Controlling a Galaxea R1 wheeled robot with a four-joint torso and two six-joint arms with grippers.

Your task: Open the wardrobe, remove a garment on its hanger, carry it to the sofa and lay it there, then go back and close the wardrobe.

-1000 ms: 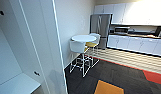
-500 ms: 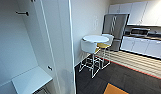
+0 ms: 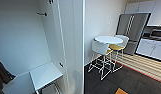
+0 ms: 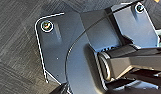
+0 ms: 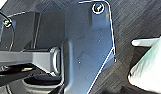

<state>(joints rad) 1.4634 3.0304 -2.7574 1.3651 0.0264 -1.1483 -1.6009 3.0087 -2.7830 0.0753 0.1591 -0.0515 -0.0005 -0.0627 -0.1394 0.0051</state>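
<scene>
White wardrobe (image 3: 71, 45) open, close ahead | end effector state: cannot tell | dark carpet (image 4: 18, 30) below wrists

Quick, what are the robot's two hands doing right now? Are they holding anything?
Left gripper: cannot be told from these pictures.
Right gripper: cannot be told either.

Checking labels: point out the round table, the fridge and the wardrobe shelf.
round table (image 3: 108, 39), head view, white top.
fridge (image 3: 132, 27), head view, steel door.
wardrobe shelf (image 3: 44, 74), head view, flat white board.
</scene>
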